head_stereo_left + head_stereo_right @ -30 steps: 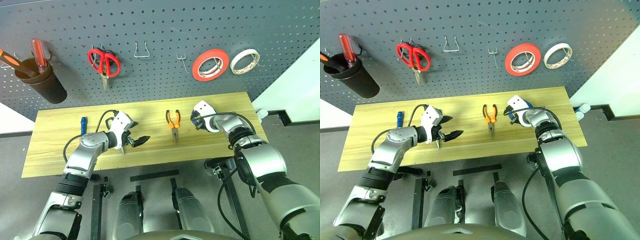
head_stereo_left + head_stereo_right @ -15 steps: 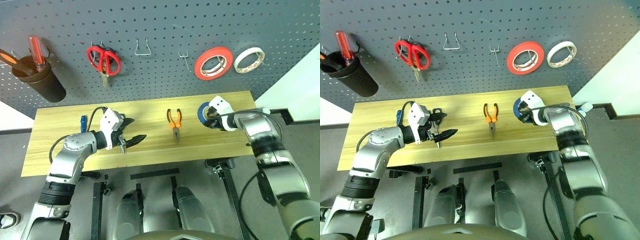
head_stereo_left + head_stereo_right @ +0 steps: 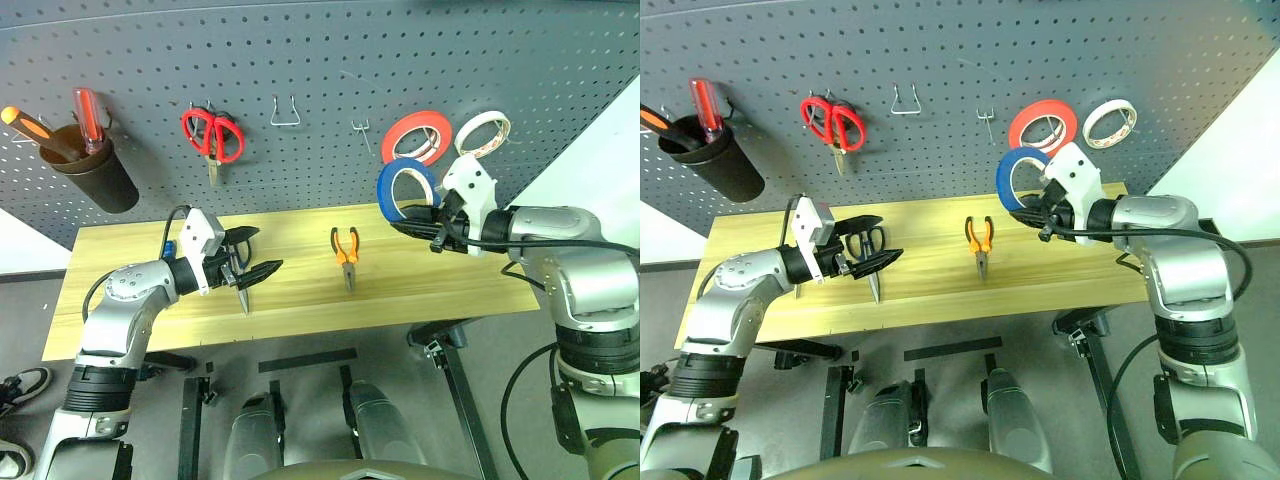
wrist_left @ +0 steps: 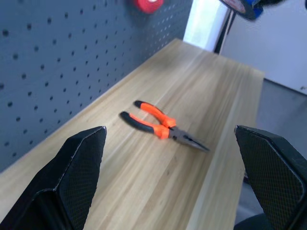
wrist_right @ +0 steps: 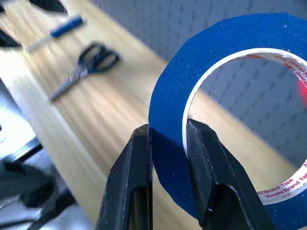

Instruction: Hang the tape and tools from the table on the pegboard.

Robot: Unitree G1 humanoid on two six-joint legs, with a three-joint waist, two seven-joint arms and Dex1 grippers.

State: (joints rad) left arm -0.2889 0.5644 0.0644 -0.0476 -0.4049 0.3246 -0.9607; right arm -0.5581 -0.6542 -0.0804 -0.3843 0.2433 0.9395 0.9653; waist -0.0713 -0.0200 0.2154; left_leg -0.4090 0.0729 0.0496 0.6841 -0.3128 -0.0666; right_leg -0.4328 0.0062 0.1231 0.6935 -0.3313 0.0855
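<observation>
The robot's left gripper [image 3: 252, 260] hangs well above the wooden table [image 3: 420, 285], and its two black fingers are wide apart with nothing in them. Dark-handled scissors [image 3: 870, 255] lie on the table right under it. A small blue screwdriver [image 5: 56, 31] lies on the table past the scissors.

In the middle of the table lie the orange pliers [image 3: 346, 249], all by themselves, with the tip pointing at the near edge.

On the other side, the right gripper [image 3: 412, 217] is up in the air above the table. Its fingers are pinched on the wall of the blue tape [image 3: 406, 186], one finger inside the ring and one outside. The tape stands up on its edge, close in front of the grey pegboard [image 3: 330, 50].

Farther back, on the pegboard, hang a red tape roll [image 3: 416, 135], a white tape roll [image 3: 483, 131], red scissors [image 3: 212, 135], two bare metal hooks [image 3: 288, 108], and a dark cup [image 3: 95, 180] with two screwdrivers in it.
</observation>
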